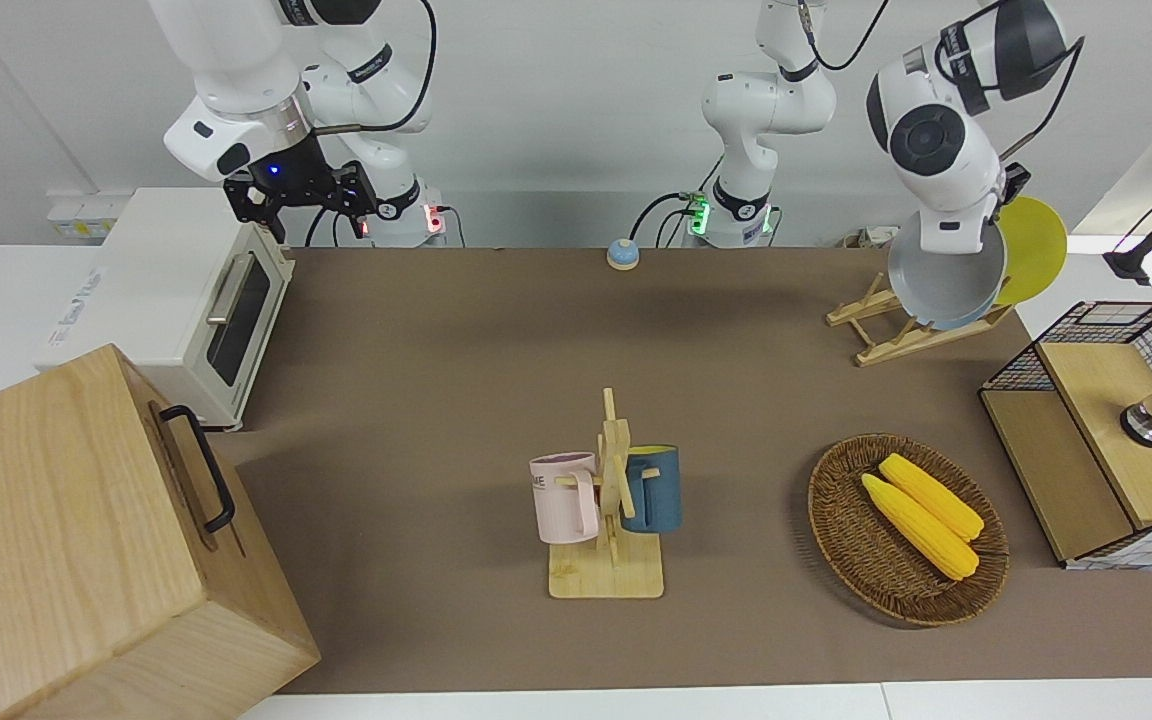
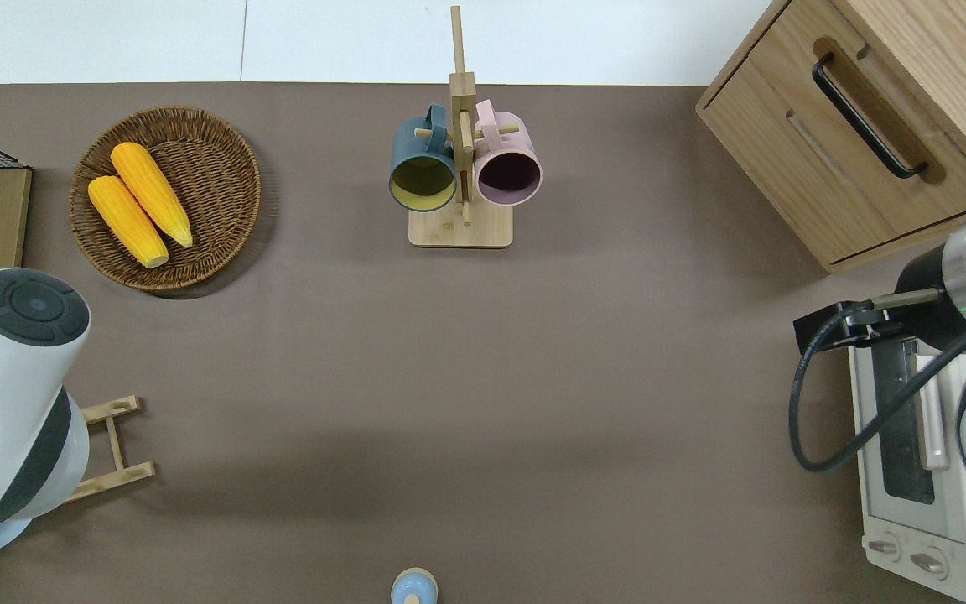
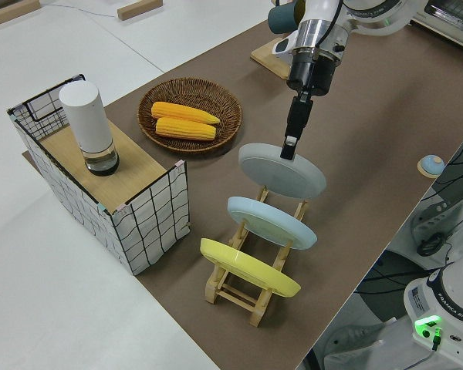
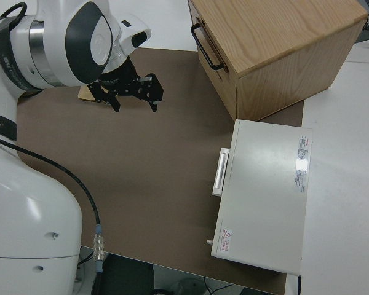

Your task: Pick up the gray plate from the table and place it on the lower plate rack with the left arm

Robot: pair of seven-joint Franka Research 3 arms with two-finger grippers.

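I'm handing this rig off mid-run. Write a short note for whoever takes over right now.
Left tool: shut on the gray plate, gripping its upper rim.
Right arm: parked, tool open.
Gray plate: tilted over the lower plate rack, in line with the light blue plate and yellow plate already racked; whether it is seated in a slot cannot be told.
Left: confirm seating, release, withdraw.

light: bright, even | shadows: soft, faint | focus: sharp | glare: perhaps slight

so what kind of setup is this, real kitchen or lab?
Probably a lab mock-up of a kitchen: two bench-mounted arms at a brown mat, with a toaster oven, a mug stand and a plate rack staged as props.
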